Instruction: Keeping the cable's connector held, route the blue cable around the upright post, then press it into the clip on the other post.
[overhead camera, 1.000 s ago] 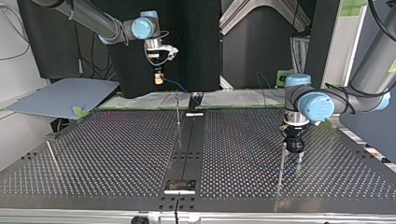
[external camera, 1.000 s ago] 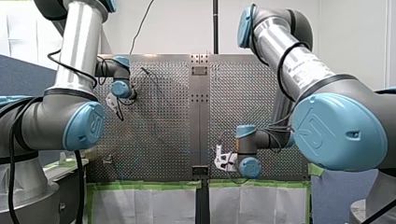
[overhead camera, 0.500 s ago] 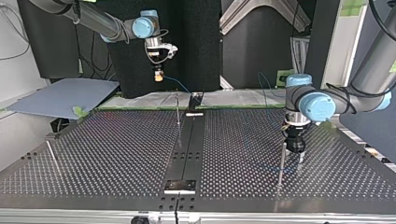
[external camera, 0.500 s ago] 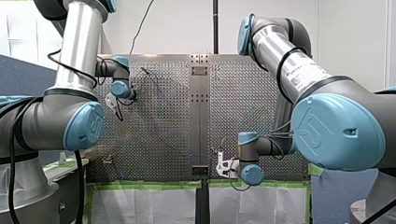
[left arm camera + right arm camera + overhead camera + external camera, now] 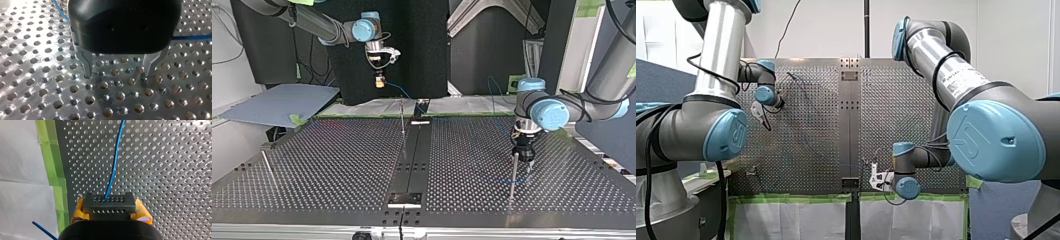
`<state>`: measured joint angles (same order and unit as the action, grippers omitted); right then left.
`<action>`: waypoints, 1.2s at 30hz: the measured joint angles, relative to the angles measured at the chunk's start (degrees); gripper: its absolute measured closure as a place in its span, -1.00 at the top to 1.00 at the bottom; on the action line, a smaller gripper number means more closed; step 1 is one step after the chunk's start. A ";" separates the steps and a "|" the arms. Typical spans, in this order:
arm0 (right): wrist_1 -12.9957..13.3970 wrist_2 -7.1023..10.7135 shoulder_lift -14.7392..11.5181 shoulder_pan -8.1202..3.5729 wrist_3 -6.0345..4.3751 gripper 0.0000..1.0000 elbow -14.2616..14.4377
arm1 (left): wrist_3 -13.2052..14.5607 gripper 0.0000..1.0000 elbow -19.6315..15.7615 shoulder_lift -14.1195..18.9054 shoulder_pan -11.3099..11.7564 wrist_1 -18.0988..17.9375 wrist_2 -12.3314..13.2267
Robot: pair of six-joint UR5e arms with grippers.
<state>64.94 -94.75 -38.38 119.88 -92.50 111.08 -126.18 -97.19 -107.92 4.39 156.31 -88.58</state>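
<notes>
The right end effector (image 5: 110, 211) is closed on the connector (image 5: 109, 204), which is clamped between its yellow pads (image 5: 79, 208). The blue cable (image 5: 113, 162) leaves the connector and runs straight ahead over the perforated desk (image 5: 162, 170). The left end effector (image 5: 117, 72) is open, its metal fingers (image 5: 86, 62) empty and their tips near the desk. An upright post (image 5: 513, 175) stands just beside it.

Front camera: behind and above the arms (image 5: 996, 140), facing out over the perforated table (image 5: 806, 135). Top camera: opposite, raised, facing back; both cover the whole table and its centre strip (image 5: 849, 125). Left wrist camera: very close over the holes, behind the left gripper (image 5: 117, 74). Right wrist camera: farther off, behind the right gripper (image 5: 110, 213) and gripped connector (image 5: 109, 206).
</notes>
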 joint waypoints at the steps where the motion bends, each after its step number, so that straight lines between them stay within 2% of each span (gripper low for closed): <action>1: -0.01 -0.01 0.00 -0.03 0.11 -1.00 0.00 | -0.74 1.00 0.00 0.02 0.10 0.14 0.18; 15: 0.54 -0.01 0.02 -0.17 0.37 -1.00 0.00 | -9.06 1.00 0.00 0.06 0.50 4.15 -0.14; 19: 0.61 -0.01 0.02 -0.18 0.37 -1.00 -0.01 | -11.50 1.00 -0.01 0.06 0.51 5.10 0.49; 28: 0.63 0.05 0.00 -0.16 0.37 -1.00 0.02 | -16.94 1.00 -0.04 1.10 0.67 4.94 1.82; 36: 0.58 0.08 0.00 -0.14 0.37 -1.00 0.04 | -21.40 1.00 -0.07 3.16 0.84 4.68 1.79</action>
<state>65.53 -94.67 -38.37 119.74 -92.12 111.13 -147.58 -97.26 -104.76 5.23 160.99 -86.78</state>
